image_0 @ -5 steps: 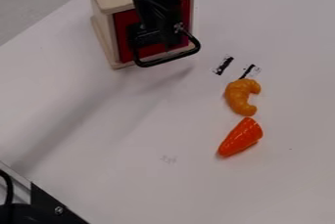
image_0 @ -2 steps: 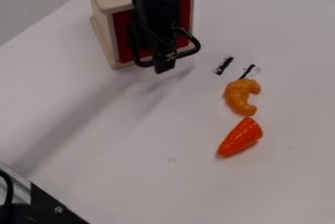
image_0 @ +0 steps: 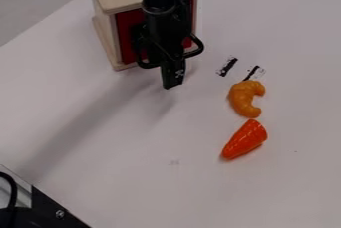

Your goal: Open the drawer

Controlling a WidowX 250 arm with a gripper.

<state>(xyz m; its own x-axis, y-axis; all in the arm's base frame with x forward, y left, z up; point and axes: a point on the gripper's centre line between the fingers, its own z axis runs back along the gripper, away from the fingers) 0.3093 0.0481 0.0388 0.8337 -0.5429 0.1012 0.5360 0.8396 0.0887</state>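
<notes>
The black gripper [image_0: 172, 80] hangs in front of the wooden box at the upper left, pointing down, and covers the middle of the box's front. Behind it, the drawer's red front [image_0: 128, 28] sits within the wooden frame, with no drawer body showing. A black wire handle [image_0: 197, 48] juts out from the red front, its two sides showing left and right of the gripper. The handle's middle is hidden behind the gripper, and contact between them cannot be told.
An orange croissant-shaped toy [image_0: 245, 98] and a red-orange cone-shaped toy [image_0: 245, 140] lie right of centre on the white table [image_0: 133, 172]. Black tape marks are just above them. A black metal part [image_0: 50, 207] stands at the lower left corner.
From over the red front, the gripper has come forward and down, its tip now lower than the handle's bar. Box, handle and toys have stayed in place.
</notes>
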